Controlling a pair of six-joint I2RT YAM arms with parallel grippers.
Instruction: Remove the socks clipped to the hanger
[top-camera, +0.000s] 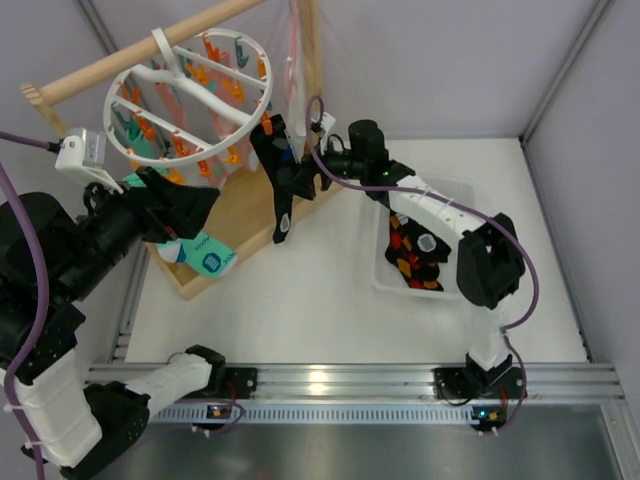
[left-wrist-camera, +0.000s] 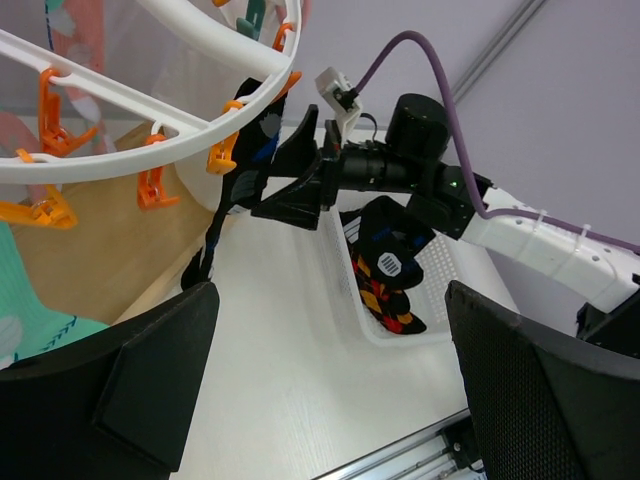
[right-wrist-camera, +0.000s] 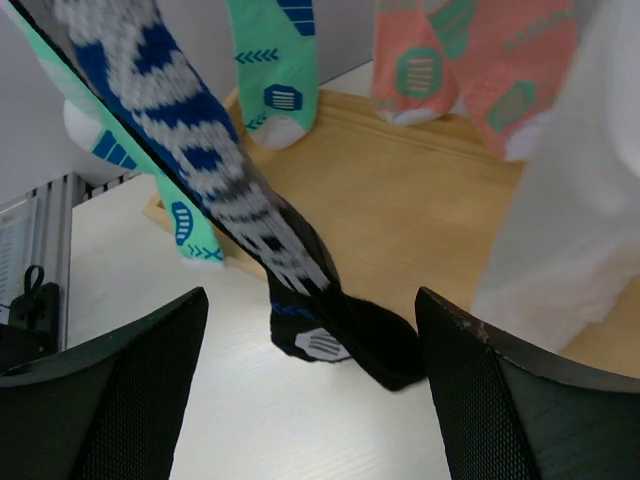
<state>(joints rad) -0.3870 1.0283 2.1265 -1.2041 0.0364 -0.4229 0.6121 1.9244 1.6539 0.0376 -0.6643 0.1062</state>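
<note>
Quick count first. There's one hanger (left-wrist-camera: 100, 160) on the wooden rail (top-camera: 130, 55), with loads of little orange and teal clips that are too crowded to count. One black sock (right-wrist-camera: 250, 215) with blue and grey patches hangs from it. I can make out at least two teal socks (right-wrist-camera: 280, 70) and two pink socks (right-wrist-camera: 420, 60); others may be hidden behind them. At least two more socks, one black with blue and grey patches and one with orange diamonds (top-camera: 412, 258), are lying in the bin (top-camera: 380, 275) on the right. Two arms, two grippers.

The right arm comes up from its base, crosses over the bin and levels out pointing left at the ring's right edge. The right gripper (right-wrist-camera: 310, 300) has its fingers spread wide. The black sock dangles right in that gap, running diagonally down from upper left in the wrist view, with its lower end about level with the fingertips. Neither finger looks pressed on it, so it isn't clamped. From the left wrist view it's clearly still pinched by an orange clip (left-wrist-camera: 225, 155) on the rim, with one finger on either side.

The left arm reaches in from the left and sits high up by the near side of the ring. The left gripper (left-wrist-camera: 330, 290) is wide open too, with nothing between its fingers. A teal sock hangs just beside it, off its left finger.
</note>
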